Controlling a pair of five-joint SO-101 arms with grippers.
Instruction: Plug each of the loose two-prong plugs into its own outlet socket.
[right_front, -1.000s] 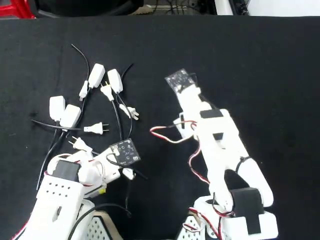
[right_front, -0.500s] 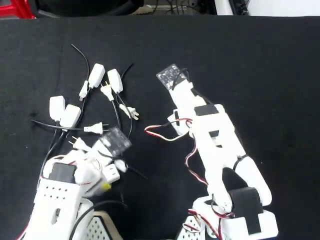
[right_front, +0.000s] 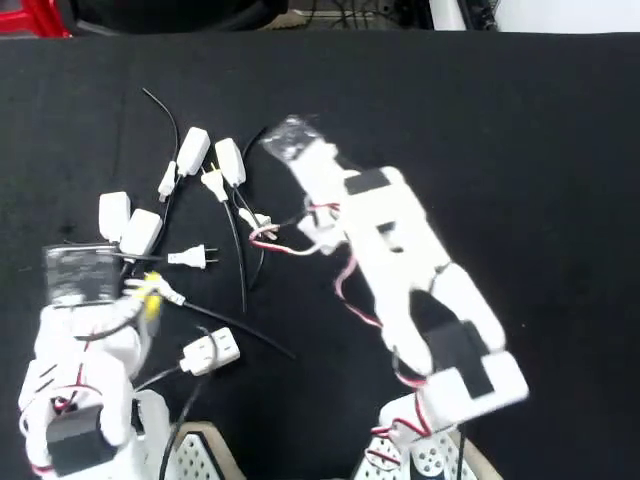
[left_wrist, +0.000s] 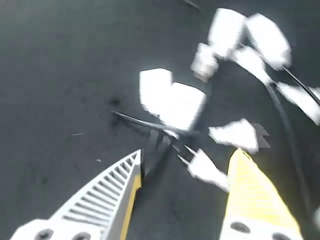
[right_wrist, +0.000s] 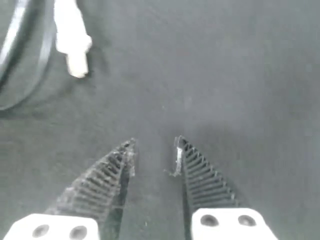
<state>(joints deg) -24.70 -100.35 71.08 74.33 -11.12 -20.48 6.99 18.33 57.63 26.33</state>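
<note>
My left gripper (left_wrist: 187, 155) hangs raised with its fingers spread wide about one two-prong plug (left_wrist: 204, 169), which lies just beside the yellow finger (left_wrist: 250, 195). I judge this is so I can take it by the body and leave the prongs free. My right gripper (right_wrist: 155, 142), fingers a little apart and holding nothing, hovers over the black cloth (right_wrist: 240, 60) near what seems another plug (right_wrist: 72, 35) (well placed to steady a partner piece, I'd guess). From above I count five loose plugs (right_front: 190, 257) and five white sockets (right_front: 140, 232), four among the cords (right_front: 237, 250) and one lone socket (right_front: 212, 350) near my left arm's base, none mated.
</note>
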